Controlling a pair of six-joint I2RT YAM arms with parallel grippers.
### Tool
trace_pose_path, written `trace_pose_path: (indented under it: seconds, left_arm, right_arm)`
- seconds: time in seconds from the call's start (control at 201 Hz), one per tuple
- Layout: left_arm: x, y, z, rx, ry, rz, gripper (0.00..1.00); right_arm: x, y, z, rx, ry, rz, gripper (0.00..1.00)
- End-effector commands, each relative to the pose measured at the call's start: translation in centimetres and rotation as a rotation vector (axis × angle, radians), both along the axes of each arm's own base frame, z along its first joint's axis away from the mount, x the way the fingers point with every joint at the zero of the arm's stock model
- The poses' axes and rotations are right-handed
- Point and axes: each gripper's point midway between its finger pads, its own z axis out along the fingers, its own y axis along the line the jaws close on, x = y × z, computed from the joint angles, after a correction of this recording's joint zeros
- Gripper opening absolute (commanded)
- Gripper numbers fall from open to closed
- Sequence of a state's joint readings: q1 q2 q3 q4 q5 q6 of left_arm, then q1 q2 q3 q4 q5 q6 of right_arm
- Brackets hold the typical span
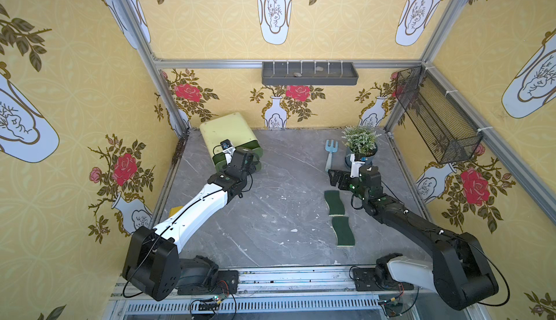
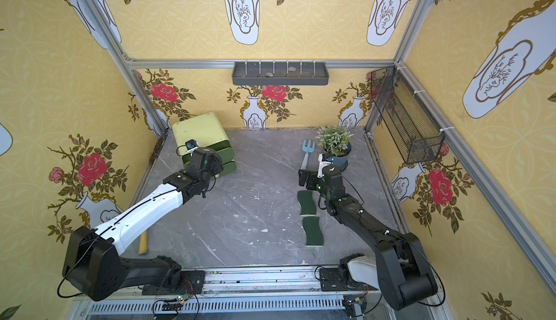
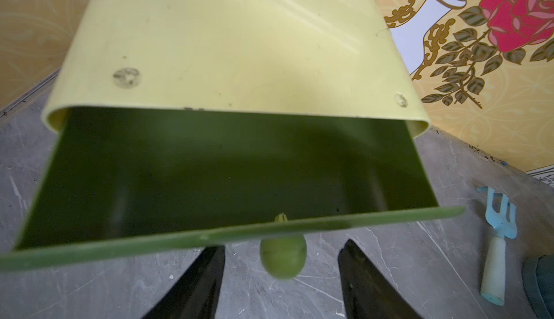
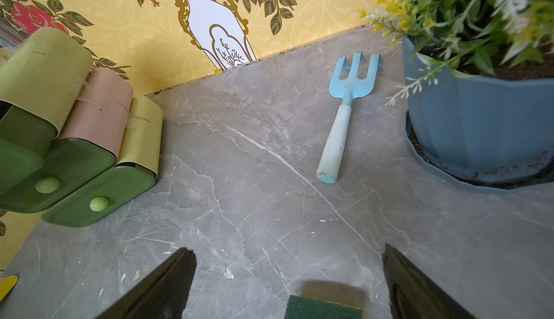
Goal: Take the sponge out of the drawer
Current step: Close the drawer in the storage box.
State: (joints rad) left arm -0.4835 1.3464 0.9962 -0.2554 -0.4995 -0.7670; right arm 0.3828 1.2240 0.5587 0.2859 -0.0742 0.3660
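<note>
Green top drawer (image 3: 209, 176) is sitting part-way out of the drawer unit (image 1: 224, 129) at the tabletop's (image 1: 270, 213) far left corner. Left gripper (image 3: 284, 245) is hanging at the drawer front with its jaws apart astride the knob (image 3: 283, 262). A gap is showing on each side, so it is gripping nothing.

The visible part of the drawer is showing no sponge, and the back part under the shell is hidden. Far sponge (image 1: 335, 202) and near sponge (image 1: 343, 231) are lying end to end toward the tabletop's right edge, both outside the drawer. Cannot tell which is the task's. Right gripper (image 4: 287, 248) is hovering wide open and empty over the far sponge's end.

Take-out is looking done or nearly so. Next move is likely calling for a square pinch on the knob, either to pull further and check the back or to push the drawer in.

Hand fork (image 1: 331, 153) and potted plant (image 1: 361, 147) are sitting at the far right corner, well apart from the drawer. Yellow-handled tool (image 2: 143, 243) is lying by the left edge under the left arm. Nothing is blocking the knob.
</note>
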Motion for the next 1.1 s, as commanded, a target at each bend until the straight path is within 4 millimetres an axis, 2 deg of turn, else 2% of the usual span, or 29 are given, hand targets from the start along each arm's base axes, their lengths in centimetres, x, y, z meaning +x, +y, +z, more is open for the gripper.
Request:
trace_pose_path:
  seconds: [0.0, 0.114, 0.139, 0.274, 0.523, 0.762, 0.951, 1.09]
  left_arm:
    - [1.3, -0.1, 0.6, -0.01, -0.04, -0.015, 0.64]
    - [2.1, -0.2, 0.5, -0.021, -0.043, -0.028, 0.62]
    - [2.6, 0.9, 0.5, -0.021, -0.043, 0.0, 0.62]
    - [3.6, 1.0, 0.4, -0.011, -0.037, -0.002, 0.61]
    - [4.4, 1.4, -0.5, -0.013, -0.018, 0.01, 0.61]
    - [3.6, 1.6, -0.8, -0.04, -0.019, 0.018, 0.64]
    - [2.1, 1.6, -1.5, -0.086, -0.009, 0.021, 0.67]
    - [0.8, 0.9, -2.0, -0.089, -0.012, 0.013, 0.68]
  right_arm:
    - [0.4, 0.2, 0.8, 0.004, -0.03, 0.003, 1.0]
    - [0.4, 0.2, 0.8, 0.004, -0.032, 0.004, 1.0]
    - [0.4, 0.2, 0.7, 0.003, -0.029, 0.005, 1.0]
    - [0.4, 0.2, 0.7, 0.001, -0.027, 0.005, 1.0]
    - [0.4, 0.3, 0.7, 0.002, -0.026, 0.008, 1.0]
    - [0.4, 0.3, 0.7, 0.003, -0.024, 0.009, 1.0]
    - [0.4, 0.3, 0.7, 0.002, -0.023, 0.008, 1.0]
    - [0.5, 0.3, 0.7, 0.003, -0.024, 0.007, 1.0]
